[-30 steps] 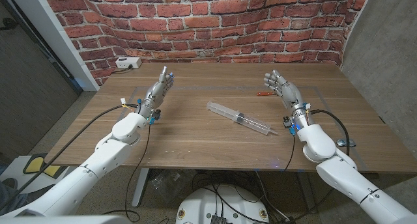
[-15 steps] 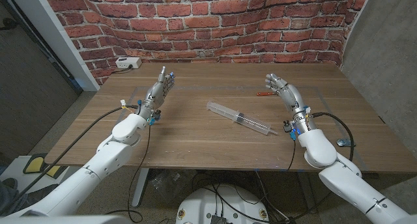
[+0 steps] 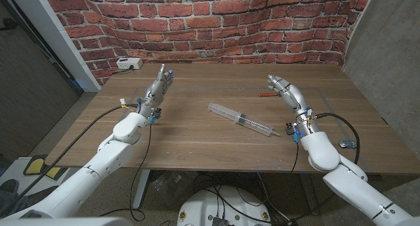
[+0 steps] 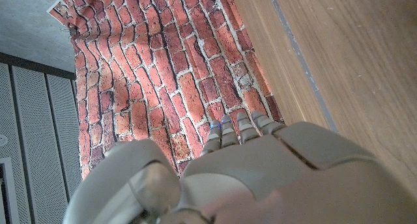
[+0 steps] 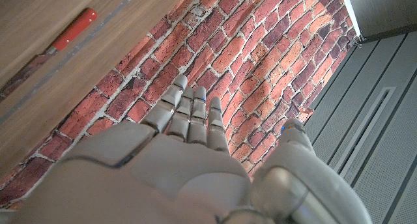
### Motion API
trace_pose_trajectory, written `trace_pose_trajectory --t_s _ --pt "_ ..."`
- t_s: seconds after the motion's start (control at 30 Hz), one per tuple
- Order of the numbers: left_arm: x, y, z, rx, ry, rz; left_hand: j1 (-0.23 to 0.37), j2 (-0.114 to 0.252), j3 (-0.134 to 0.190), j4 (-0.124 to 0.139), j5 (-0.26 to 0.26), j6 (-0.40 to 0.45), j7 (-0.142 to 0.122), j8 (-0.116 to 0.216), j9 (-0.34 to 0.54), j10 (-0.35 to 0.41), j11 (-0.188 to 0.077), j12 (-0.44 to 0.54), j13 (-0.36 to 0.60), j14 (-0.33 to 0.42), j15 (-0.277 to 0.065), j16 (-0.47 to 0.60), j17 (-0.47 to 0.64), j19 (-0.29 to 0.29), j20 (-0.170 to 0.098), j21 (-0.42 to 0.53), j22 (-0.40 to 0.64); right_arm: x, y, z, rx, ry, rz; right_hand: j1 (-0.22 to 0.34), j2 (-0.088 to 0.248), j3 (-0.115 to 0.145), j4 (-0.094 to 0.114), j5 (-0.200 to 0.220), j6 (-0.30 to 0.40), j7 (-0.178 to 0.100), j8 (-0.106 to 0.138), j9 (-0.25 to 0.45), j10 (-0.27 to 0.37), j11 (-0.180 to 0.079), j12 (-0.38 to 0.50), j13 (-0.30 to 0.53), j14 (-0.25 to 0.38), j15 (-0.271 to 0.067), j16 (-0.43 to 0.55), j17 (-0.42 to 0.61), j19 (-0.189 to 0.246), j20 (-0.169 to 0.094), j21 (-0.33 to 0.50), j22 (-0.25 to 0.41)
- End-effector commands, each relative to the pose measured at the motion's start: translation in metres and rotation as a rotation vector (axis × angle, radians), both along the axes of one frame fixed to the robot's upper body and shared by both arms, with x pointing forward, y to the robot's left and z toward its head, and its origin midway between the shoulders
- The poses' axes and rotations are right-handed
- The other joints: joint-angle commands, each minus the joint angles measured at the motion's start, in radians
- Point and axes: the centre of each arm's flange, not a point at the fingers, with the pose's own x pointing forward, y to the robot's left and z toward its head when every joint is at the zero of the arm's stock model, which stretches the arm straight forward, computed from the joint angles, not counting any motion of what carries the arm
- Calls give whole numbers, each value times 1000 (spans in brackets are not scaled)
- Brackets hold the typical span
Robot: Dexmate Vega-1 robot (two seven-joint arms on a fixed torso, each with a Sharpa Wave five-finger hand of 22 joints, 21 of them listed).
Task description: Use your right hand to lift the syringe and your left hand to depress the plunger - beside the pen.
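Observation:
A clear plastic syringe [image 3: 239, 118] lies diagonally on the wooden table [image 3: 197, 134] near its middle, needle end toward the right hand. A red pen [image 3: 266, 93] lies behind it, close to the right hand's fingertips; the pen [image 5: 70, 30] also shows in the right wrist view. My right hand [image 3: 289, 94] is raised over the table's right side, fingers apart and empty, a short way right of the syringe. My left hand [image 3: 158, 91] is raised over the left side, fingers extended, holding nothing, well left of the syringe.
A white power strip [image 3: 129, 64] sits at the table's back left corner. A brick wall [image 3: 210, 22] runs behind the table. A small metal object [image 3: 347, 143] lies near the right front edge. Thin tape lines [image 3: 210, 88] mark the tabletop.
My right hand has turned slightly. My left hand has lifted a little. The syringe has not moved.

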Motion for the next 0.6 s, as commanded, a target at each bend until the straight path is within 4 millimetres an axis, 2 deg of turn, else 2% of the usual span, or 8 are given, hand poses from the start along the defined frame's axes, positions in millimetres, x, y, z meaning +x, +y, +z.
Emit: trace_pose_trajectory --t_s 0.03,0.3,0.6 --pt "-2 7 5 8 -5 17 -1 5 -5 -4 -3 0 3 -2 6 -5 -3 -4 6 -8 2 -2 4 3 -6 -4 4 -14 17 6 -132 -86 -173 13 4 7 -8 -1 1 -9 -4 1 5 -6 -6 2 9 -4 3 1 4 0 6 3" --pt "-7 6 7 31 -49 1 1 8 -4 -4 -4 6 3 -1 6 3 -5 -2 6 -1 2 0 4 9 -7 -3 4 -20 30 -4 -188 -125 -256 20 8 11 -11 -1 -1 -13 -7 0 13 -7 -4 1 12 -9 1 1 6 -1 5 3" --pt "-11 0 11 84 -48 1 3 11 -2 -4 -5 9 3 -1 6 14 -2 1 6 8 4 4 4 12 -6 -3 4 -24 41 -6 -303 -177 -358 27 9 13 -14 -2 -3 -18 -9 0 17 -12 -5 1 14 -14 -1 0 7 -4 4 3"
